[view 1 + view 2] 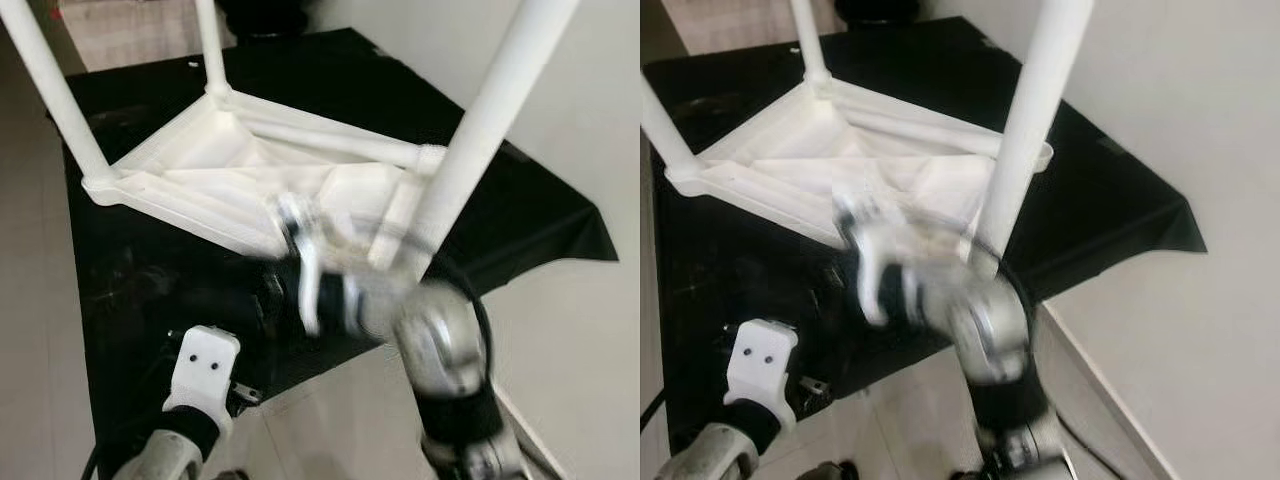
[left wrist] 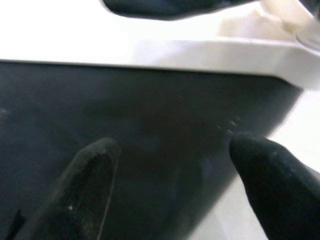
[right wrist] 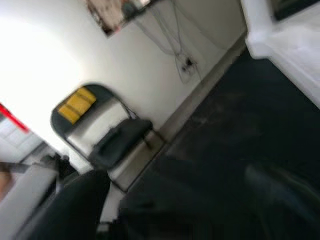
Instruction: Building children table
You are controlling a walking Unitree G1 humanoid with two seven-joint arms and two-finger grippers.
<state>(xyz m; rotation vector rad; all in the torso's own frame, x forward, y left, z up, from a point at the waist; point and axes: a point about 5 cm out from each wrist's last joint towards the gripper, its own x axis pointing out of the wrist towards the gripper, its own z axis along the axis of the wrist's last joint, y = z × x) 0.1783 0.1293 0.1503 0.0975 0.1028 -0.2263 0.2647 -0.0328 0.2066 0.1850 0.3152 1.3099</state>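
Children's table (image 1: 250,170), white plastic, lies upside down on a black cloth (image 1: 540,220) spread over a work table, filling the upper centre of the head views. Three legs are seated and stand up from their corners: one at upper left (image 1: 50,90), one at top centre (image 1: 210,45), one at right (image 1: 490,120). Underside ribs face the camera. Inverted is probably deliberate: the leg sockets are reachable from above.

Right pincer (image 1: 305,265) is at centre frame, at the near edge of the tabletop and just beside the base of the right leg. It is heavily motion-blurred in both eye views. Judging by the blur, it is swinging quickly past that corner, not seating or steadying the leg. Its wrist view shows two dark fingers (image 3: 75,210) apart with only cloth between them, so it is spread and empty.

Left pincer (image 1: 205,365) hangs at lower left over the cloth, apart from the table. In its wrist view the two black fingertips (image 2: 270,170) are spread with nothing between them, aimed at the white table rim (image 2: 200,52).

Left wrist view gives the rim edge close against the dark cloth, which the eye views only show from above. Right wrist view looks away across the room: a folding chair (image 3: 105,135) with a yellow patch on its back, against a wall with hanging cables (image 3: 180,45).
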